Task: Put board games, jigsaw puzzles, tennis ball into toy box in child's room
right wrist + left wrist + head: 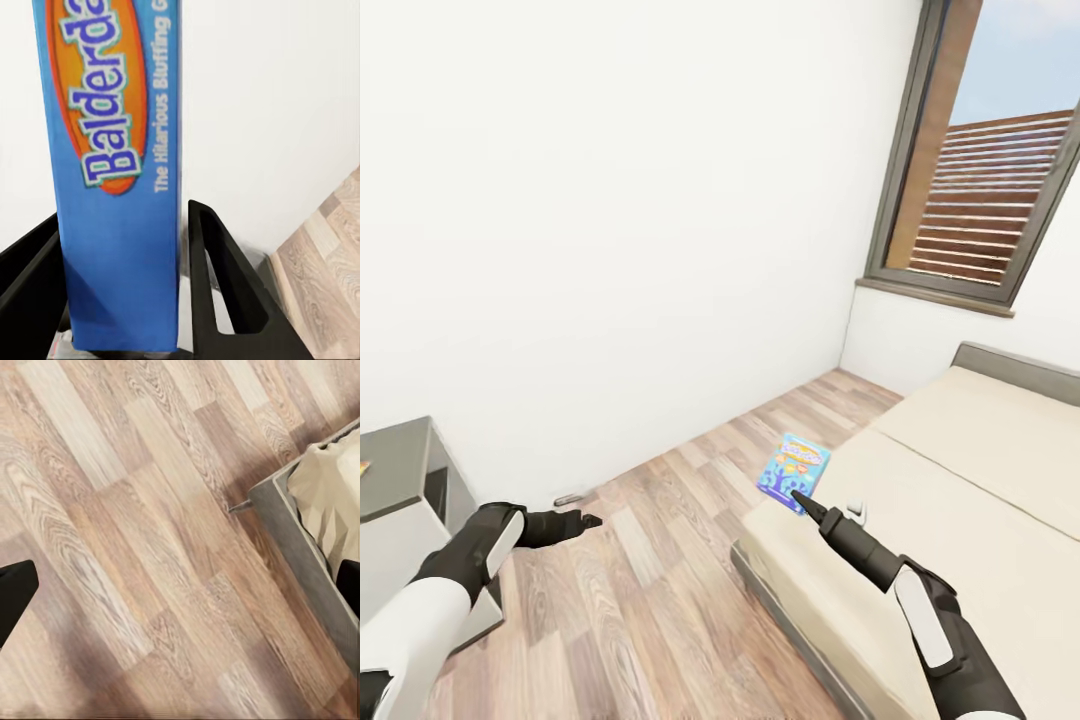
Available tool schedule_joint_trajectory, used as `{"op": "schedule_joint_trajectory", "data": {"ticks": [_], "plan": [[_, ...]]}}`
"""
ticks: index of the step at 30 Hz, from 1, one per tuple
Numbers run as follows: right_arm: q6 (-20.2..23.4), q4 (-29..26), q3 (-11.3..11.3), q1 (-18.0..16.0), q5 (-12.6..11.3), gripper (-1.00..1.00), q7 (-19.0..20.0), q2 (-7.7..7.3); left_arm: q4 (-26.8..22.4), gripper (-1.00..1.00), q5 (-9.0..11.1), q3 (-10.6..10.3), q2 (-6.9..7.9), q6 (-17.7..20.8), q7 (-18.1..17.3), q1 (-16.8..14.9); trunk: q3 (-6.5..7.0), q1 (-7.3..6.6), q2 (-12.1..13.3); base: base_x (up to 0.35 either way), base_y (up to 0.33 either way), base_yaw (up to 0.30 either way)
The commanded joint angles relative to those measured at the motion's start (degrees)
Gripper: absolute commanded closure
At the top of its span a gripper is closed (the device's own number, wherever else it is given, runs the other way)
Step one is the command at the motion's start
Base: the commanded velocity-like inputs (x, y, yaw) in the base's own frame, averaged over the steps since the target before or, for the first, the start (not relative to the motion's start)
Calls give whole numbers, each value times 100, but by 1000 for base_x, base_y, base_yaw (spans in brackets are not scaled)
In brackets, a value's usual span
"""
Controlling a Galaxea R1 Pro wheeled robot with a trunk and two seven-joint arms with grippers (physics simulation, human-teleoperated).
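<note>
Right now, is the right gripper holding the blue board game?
Yes. The right gripper is shut on the blue board game, its fingers flanking the box.

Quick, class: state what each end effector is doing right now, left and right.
Left end effector: open, holding nothing, over the wood floor.
Right end effector: closed on the blue Balderdash board game, beside the bed.

Your head camera is looking down over the plank floor [650, 580] and bed [960, 480], your left wrist camera is facing that same floor [150, 547] and bed corner [300, 540], and your right wrist camera is pressing close against the blue board game [120, 187].
</note>
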Motion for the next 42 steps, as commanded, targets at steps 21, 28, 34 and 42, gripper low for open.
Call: {"op": "schedule_joint_trajectory", "data": {"ticks": [21, 28, 34, 42], "plan": [[37, -73, 141, -2, -27, 100, 0, -2, -3, -100, 21, 52, 4, 61, -18, -5, 461, -464, 840, -28, -45, 266], [38, -73, 168, -2, 19, 100, 0, -2, -3, -100, 21, 69, 8, 64, -18, -5, 617, -617, 1121, 0, 0, 266], [39, -79, 265, -2, 473, 100, 14, 6, -3, -100, 25, 78, 26, 67, -30, -5, 751, -749, 1361, 0, 0, 266], [39, -80, 273, -2, 578, 100, 41, 1, -6, -100, 73, 99, 249, 193, -102, -11, 929, -925, 1682, 0, 0, 266]]}}
